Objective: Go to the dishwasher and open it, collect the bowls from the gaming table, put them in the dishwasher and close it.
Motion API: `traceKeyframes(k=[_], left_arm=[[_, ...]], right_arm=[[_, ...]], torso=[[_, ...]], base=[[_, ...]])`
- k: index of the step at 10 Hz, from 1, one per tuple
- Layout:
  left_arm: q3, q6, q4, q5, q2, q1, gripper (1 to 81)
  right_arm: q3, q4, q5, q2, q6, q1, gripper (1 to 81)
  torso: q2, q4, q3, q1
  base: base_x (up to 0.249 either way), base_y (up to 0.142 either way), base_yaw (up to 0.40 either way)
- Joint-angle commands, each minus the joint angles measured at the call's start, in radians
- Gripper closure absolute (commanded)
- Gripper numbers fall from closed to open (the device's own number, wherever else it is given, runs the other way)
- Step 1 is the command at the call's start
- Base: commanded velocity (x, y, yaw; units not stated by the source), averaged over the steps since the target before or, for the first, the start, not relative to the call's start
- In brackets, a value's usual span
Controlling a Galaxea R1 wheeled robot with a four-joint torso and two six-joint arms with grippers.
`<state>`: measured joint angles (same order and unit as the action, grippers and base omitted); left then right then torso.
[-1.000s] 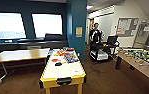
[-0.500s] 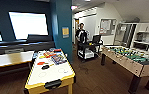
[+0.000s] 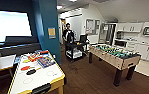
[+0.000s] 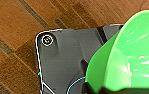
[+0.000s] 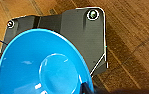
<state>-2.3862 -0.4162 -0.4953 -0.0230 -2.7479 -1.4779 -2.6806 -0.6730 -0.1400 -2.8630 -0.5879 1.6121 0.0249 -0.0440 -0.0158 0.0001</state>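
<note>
Bowls in both claws, gaming table at near left

Lime green bowl [image 4: 130, 55] large in the left wrist view, tilted, mouth turned partly toward the camera, hanging above the brown plank floor [image 4: 15, 30]. Smooth glossy plastic, flared wall, bright glints inside. Left gripper [image 4: 107, 90] just a dark shape at the bowl's rim, apparently clamped on it; fingers hard to make out. Behind the bowl, the robot's dark plate [image 4: 62, 62] with a round fitting at its corner.

Blue bowl [image 5: 40, 70] in the right wrist view, mouth facing the camera squarely, round flat bottom plain at its centre, same shiny plastic. Right gripper [image 5: 87, 88] seen as 1 dark finger crossing the rim, apparently closed on the wall. Wood planks underneath here too.

In the head view, gaming table [image 3: 40, 79] at lower left, close by. Long axis running away from the camera toward the teal wall [image 3: 46, 27]; short end with the black slot [image 3: 41, 88] pointing at the camera. Smooth white top, faint circles on it, yellow rim and sides. Red and black flat pieces and colourful boxes crowded on the far half.

Foosball table [image 3: 112, 53] to the right, green field, pale wooden sides, black legs. Person [image 3: 68, 35] standing beyond, behind a black cart [image 3: 75, 50]. White cabinets [image 3: 130, 27] at far right.
</note>
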Motion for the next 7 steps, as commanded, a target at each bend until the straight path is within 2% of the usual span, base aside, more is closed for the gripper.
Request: traceKeyframes(k=[1, 7], left_arm=[[0.004, 0.000, 0.008, 0.032, 0.022, 0.050, 81.1], [-0.019, 0.000, 0.008, 0.037, 0.003, 0.050, 81.1]], right_arm=[[-0.065, -0.013, 0.036, 0.017, 0.002, -0.042, 81.1], [-0.074, -0.031, 0.036, -0.020, 0.002, -0.036, 81.1]], torso=[[0.000, 0.000, 0.000, 0.000], [0.000, 0.000, 0.000, 0.000]], base=[[0.000, 0.000, -0.400], [0.000, 0.000, -0.400]])
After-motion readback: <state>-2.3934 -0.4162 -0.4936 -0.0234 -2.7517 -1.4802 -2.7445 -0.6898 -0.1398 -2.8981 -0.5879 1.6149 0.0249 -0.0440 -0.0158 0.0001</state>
